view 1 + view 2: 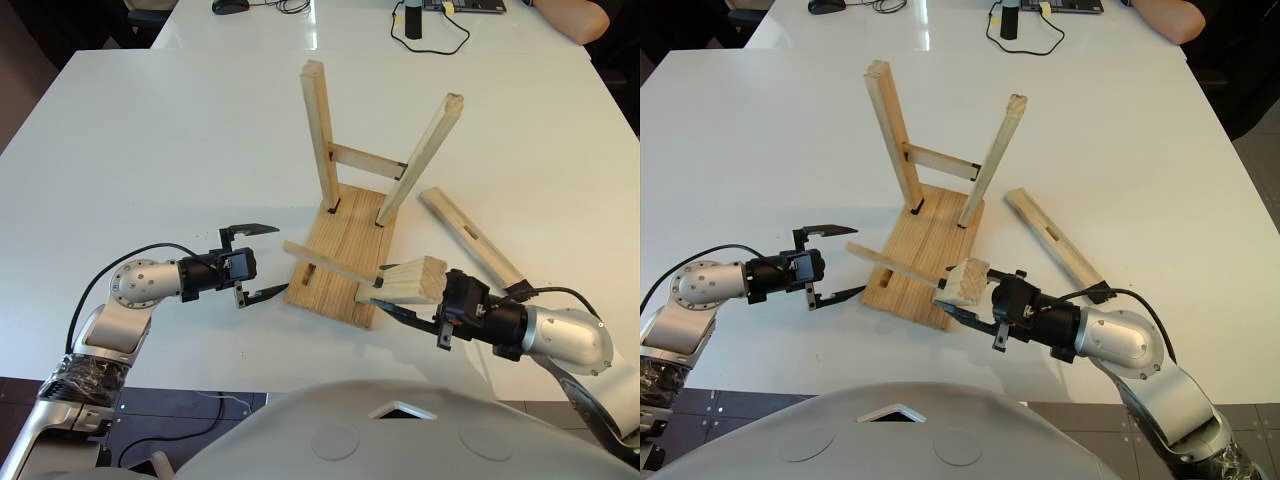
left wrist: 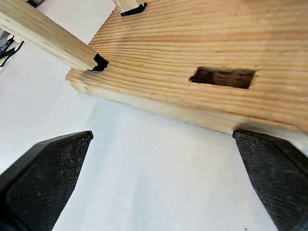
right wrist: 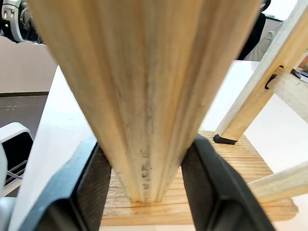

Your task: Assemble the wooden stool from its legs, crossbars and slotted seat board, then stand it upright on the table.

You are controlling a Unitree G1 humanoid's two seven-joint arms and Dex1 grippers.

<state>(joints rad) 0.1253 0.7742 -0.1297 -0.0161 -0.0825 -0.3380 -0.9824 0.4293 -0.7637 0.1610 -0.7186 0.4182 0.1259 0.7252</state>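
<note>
The slotted seat board [image 1: 345, 235] lies flat on the white table [image 1: 150, 150]. Two legs stand up from its far end: one leg [image 1: 320, 130] on the left and one leg [image 1: 425, 150] on the right that leans a bit. A short crossbar [image 1: 368, 160] joins them. The right gripper [image 1: 400, 292] is at the near right corner of the board. Its two dark pads [image 3: 91, 183] squeeze a third leg [image 3: 144, 96] from both sides. A thin crossbar [image 1: 325, 262] sticks out of that leg and reaches across over the board to the left. The fourth leg [image 1: 470, 237] lies flat on the table, just to the right of the board. The left gripper [image 1: 262, 262] is just beside the near left edge of the board. Its fingers [image 2: 43, 178] are spread wide and hold nothing. An empty slot [image 2: 224, 77] shows in the board near it.
</note>
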